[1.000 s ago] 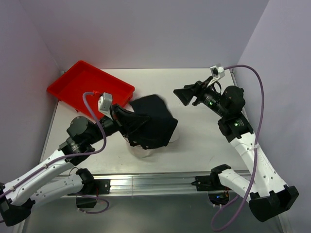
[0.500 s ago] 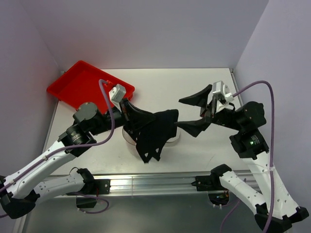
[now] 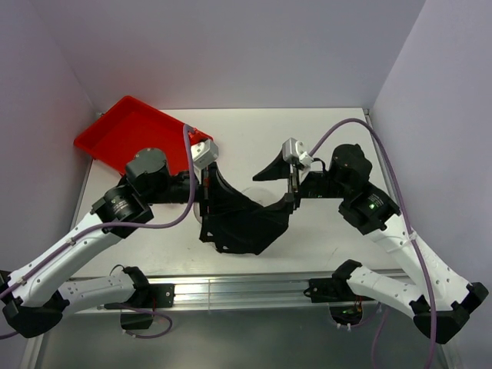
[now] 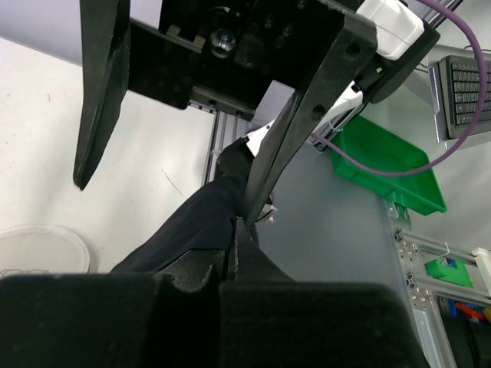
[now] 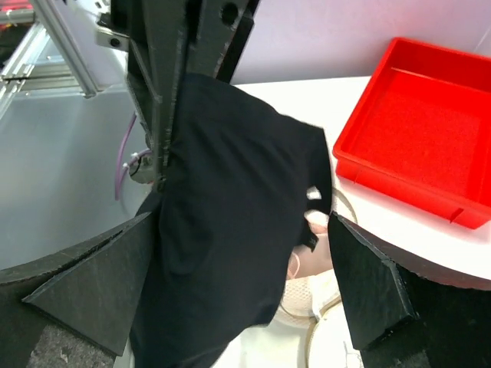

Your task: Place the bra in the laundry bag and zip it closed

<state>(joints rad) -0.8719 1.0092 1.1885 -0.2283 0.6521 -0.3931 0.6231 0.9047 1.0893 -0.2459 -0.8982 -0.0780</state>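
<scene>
My left gripper [image 3: 207, 194] is shut on one edge of the black bra [image 3: 244, 223] and holds it up so the cloth hangs over the table's middle. In the left wrist view the jaws [image 4: 230, 257] pinch the black fabric [image 4: 188, 230]. My right gripper [image 3: 278, 184] is open and faces the left one. Its two fingers straddle the bra's right side, with the cloth [image 5: 230, 199] between them [image 5: 230, 295]. The white mesh laundry bag [image 5: 326, 295] lies on the table under the bra. Its round rim shows in the left wrist view [image 4: 38, 249]. In the top view the bra hides part of it.
A red plastic tray [image 3: 123, 132] stands at the back left of the table and also shows in the right wrist view [image 5: 414, 138]. The aluminium rail [image 3: 246, 288] runs along the near edge. A green bin [image 4: 383, 162] sits off the table.
My left gripper has carried the bra a little right and nearer. My right gripper has swung in from the back right, and its open fingers now reach round the bra.
</scene>
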